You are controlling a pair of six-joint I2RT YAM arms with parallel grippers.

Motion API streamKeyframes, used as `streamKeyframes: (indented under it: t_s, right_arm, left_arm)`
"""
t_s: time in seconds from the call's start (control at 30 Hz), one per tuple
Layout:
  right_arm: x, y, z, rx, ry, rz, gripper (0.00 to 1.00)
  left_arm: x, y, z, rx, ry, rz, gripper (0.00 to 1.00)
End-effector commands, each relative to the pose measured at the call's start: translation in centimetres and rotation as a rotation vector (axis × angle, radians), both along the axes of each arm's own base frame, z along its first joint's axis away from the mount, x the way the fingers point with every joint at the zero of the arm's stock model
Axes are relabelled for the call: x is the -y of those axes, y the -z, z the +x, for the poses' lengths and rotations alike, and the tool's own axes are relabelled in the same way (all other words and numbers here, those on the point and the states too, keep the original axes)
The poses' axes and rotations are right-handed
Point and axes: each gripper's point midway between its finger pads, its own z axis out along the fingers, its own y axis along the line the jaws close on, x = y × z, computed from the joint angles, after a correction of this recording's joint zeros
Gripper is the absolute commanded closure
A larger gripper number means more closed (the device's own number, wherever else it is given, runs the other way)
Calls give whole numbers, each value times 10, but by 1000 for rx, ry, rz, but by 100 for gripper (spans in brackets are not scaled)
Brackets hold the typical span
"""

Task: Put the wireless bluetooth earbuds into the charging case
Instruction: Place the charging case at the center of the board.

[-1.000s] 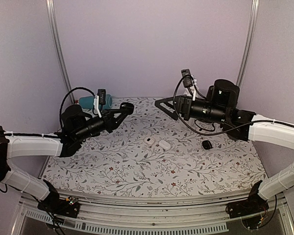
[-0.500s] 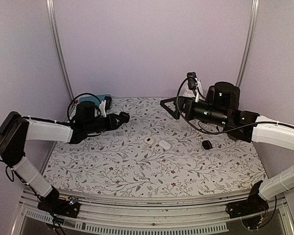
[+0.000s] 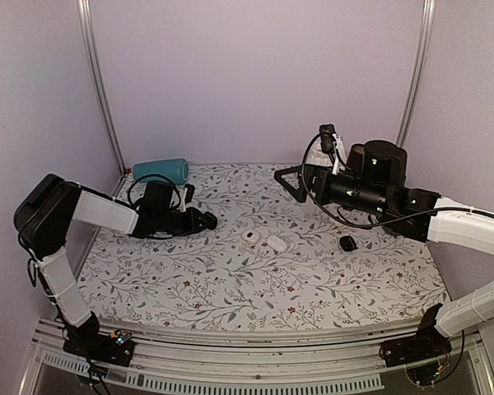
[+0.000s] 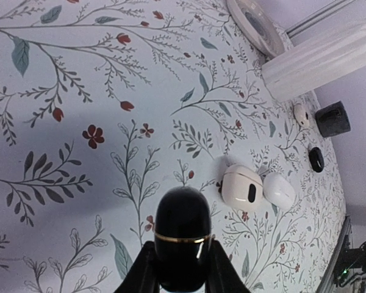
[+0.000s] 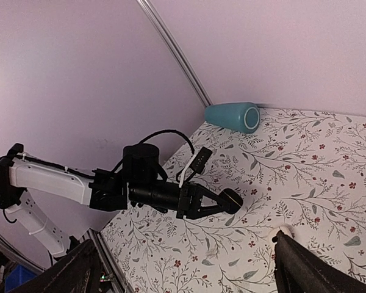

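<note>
I have the left fingers [image 4: 143,271] clamped on the charging case [image 4: 183,232], one on each flank. The case is a glossy black plastic pebble, rounded at its free end, with a thin gold line running around the seam. The lid looks shut.

The left arm [image 3: 107,216] reaches out low, so the case sits close over the worktop [image 3: 230,288]; I cannot tell whether it touches. The worktop is covered in a pale matte sheet printed with grey-green sprigs and small red flowers.

The right fingers [image 5: 302,268] stand wide apart, gripping nothing, and are raised well above the surface on the right side.

Beyond the case, near the middle of the worktop, lies a smooth white oval case [image 4: 243,187] with a dark oval mark on its face. A plain white pebble [image 4: 279,190] sits just beside it. Farther right, apart from both, is a small black oval lump [image 4: 316,159]. A teal cylinder [image 3: 160,170] with a dull finish lies on its side in the far left corner.
</note>
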Motion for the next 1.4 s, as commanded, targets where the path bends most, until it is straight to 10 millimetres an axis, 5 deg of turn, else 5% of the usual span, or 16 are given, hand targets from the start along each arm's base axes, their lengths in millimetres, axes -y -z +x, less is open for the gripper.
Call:
streamKeyframes:
  t_s: [0.0,0.53,1.37]
  right_arm:
    - [7,-1,-1,-9,18,13,1]
    - [3,1,0,-23,5,10,1]
    - [1,-4,-1,-19,-8,8,1]
  left_arm:
    - [-6,13,0,-48,-4,2,100]
    - [-14,37,-13,-105,-17,31,99]
    - [-26,17,-10,-49,-63,76,37]
